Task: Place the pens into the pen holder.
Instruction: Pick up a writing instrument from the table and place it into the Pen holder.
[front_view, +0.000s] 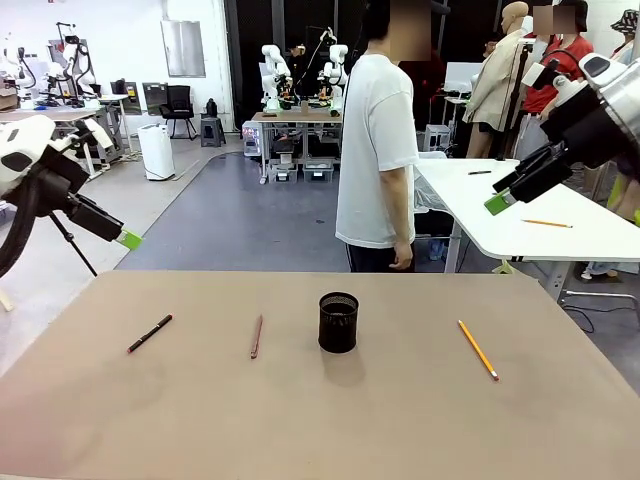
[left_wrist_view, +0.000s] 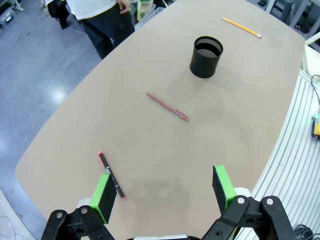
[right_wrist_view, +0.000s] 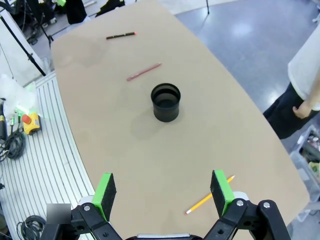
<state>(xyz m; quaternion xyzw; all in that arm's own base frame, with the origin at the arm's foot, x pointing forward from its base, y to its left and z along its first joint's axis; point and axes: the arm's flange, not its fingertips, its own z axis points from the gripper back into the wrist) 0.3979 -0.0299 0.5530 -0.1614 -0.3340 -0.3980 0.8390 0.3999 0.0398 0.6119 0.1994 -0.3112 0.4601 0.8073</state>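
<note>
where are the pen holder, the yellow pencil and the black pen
pen holder (front_view: 338, 328), front view, middle of its mesh wall
yellow pencil (front_view: 478, 350), front view, middle of its shaft
black pen (front_view: 150, 333), front view, middle of its barrel

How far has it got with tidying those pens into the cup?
Nothing is done yet: the pen holder stands with no pen sticking out. Nothing is in hand either: the left gripper and the right gripper are both open above the table. All three are left: the black pen, the reddish-brown pen and the yellow pencil lie on the table.
</note>
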